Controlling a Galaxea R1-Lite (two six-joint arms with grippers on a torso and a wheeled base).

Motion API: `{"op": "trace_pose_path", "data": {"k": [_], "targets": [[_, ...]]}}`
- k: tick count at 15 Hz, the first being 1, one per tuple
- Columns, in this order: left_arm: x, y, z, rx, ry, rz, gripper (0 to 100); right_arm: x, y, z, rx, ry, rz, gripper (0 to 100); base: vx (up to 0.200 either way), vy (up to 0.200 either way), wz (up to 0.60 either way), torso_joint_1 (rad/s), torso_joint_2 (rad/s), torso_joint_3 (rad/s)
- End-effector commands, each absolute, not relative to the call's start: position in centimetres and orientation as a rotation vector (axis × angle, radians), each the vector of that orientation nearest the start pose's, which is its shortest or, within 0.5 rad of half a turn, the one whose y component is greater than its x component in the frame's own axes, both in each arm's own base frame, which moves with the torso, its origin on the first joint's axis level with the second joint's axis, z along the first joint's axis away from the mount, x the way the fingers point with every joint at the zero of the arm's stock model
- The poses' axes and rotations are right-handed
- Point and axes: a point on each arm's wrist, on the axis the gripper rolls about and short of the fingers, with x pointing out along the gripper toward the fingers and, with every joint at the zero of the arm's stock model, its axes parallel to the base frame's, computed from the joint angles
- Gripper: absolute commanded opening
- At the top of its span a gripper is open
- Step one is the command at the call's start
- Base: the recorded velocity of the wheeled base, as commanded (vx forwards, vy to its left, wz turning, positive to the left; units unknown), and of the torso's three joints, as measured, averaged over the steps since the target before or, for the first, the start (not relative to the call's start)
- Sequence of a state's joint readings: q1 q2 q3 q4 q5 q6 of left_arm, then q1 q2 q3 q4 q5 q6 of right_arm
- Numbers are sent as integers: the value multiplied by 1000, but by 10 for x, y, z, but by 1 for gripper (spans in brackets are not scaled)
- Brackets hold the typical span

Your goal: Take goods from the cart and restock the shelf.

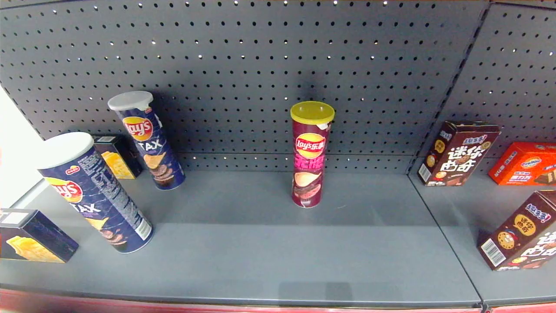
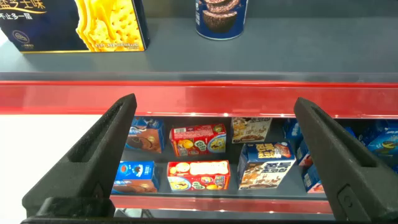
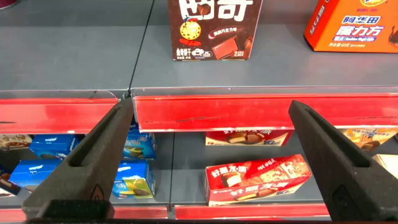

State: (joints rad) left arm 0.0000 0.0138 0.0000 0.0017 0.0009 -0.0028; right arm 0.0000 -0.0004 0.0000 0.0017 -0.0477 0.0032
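A maroon chip can with a yellow lid (image 1: 311, 154) stands upright mid-shelf near the pegboard. Two dark blue chip cans (image 1: 147, 140) (image 1: 94, 191) with white lids stand on the left part of the grey shelf (image 1: 269, 252). My left gripper (image 2: 214, 162) hangs open in front of the shelf's red front edge (image 2: 199, 99), nothing between its fingers. My right gripper (image 3: 211, 162) is open and empty too, before the red edge (image 3: 249, 111), just below a brown cookie box (image 3: 214, 28).
Dark boxes with yellow crackers (image 1: 32, 241) (image 1: 117, 156) sit at the left. Brown cookie boxes (image 1: 456, 152) (image 1: 521, 234) and an orange box (image 1: 523, 163) occupy the right section. A lower shelf holds snack boxes (image 2: 199, 140) (image 3: 258, 180). Open room lies around the maroon can.
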Motion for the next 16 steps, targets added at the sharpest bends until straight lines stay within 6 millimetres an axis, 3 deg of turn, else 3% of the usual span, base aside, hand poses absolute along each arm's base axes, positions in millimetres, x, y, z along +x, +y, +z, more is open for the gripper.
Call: {"op": "trace_pose_path", "data": {"k": [1,9,16], "targets": [[-22,0,76,-3,15,2,100,-23,-1,75,3,1,-48,100,0,0,0,0,0,0],[-22,0,76,-3,15,0,100,-23,-1,75,3,1,-49,100,0,0,0,0,0,0],[-22,0,76,-3,15,2,100,-23,-1,75,3,1,-49,100,0,0,600,4,4,3]]}}
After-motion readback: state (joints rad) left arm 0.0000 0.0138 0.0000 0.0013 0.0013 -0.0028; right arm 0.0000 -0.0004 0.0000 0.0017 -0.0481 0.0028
